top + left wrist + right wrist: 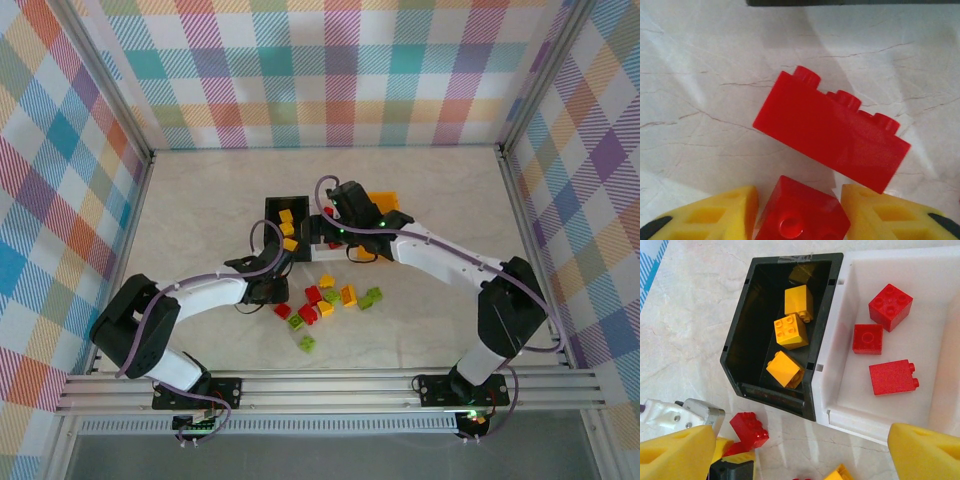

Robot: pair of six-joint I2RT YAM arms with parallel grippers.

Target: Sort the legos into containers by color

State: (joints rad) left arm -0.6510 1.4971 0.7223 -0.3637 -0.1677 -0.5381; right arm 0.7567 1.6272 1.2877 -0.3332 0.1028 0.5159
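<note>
Left gripper (799, 197) seemingly clamps a red brick (802, 220); right gripper (800, 432) gapes near white bin (840, 416)'s edge.

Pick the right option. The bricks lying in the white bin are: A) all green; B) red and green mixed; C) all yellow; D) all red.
D: the right wrist view shows three red bricks in the white bin, while the yellow bricks sit in the black bin.
</note>
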